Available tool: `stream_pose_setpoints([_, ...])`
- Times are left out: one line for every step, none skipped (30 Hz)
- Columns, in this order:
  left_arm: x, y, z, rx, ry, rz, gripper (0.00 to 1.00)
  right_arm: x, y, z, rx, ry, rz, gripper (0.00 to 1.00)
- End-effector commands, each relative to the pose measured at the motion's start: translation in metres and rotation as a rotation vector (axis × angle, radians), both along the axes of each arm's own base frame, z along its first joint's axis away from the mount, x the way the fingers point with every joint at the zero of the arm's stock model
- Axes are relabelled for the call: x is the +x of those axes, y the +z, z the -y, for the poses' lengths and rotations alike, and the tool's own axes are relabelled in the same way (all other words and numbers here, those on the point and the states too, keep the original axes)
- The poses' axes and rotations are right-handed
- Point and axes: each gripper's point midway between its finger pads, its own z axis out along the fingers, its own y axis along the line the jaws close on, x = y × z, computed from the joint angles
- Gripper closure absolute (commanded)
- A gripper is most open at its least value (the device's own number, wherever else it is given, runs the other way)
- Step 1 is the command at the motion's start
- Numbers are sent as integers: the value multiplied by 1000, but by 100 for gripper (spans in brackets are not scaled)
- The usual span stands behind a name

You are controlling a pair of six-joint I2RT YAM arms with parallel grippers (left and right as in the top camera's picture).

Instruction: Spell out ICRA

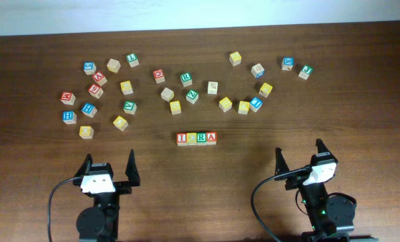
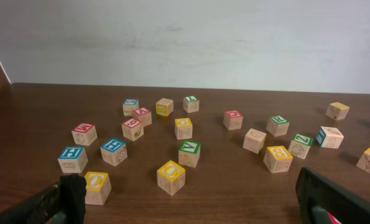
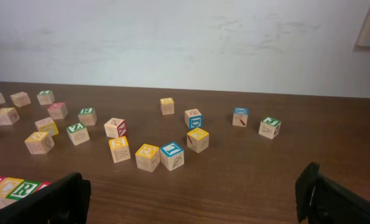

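A row of four letter blocks (image 1: pixel 196 138) lies at the table's middle, reading red I, a yellow block, green R, red A; its left end shows in the right wrist view (image 3: pixel 10 189). Many loose letter blocks are scattered behind it. My left gripper (image 1: pixel 109 168) is open and empty near the front left; its fingers (image 2: pixel 191 202) frame scattered blocks in the left wrist view. My right gripper (image 1: pixel 299 156) is open and empty near the front right, also seen in the right wrist view (image 3: pixel 194 199).
Loose blocks spread across the far half: a cluster at left with a yellow O block (image 2: pixel 171 177) and another yellow block (image 2: pixel 97 186), a middle cluster (image 1: pixel 186 78), and a right cluster (image 1: pixel 257 70) with a blue block (image 3: pixel 172 155). A white wall stands behind the table.
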Motion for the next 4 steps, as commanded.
stream_pose_setpoints([0,0,-1,19,3,0,1,0,-3,1,10,-8,-6,2])
stream_pose_setpoints([0,0,-1,19,3,0,1,0,-3,1,10,-8,-6,2])
stream_pose_setpoints([0,0,-1,19,3,0,1,0,-3,1,10,-8,-6,2])
stream_pose_setpoints([0,0,-1,19,3,0,1,0,-3,1,10,-8,-6,2])
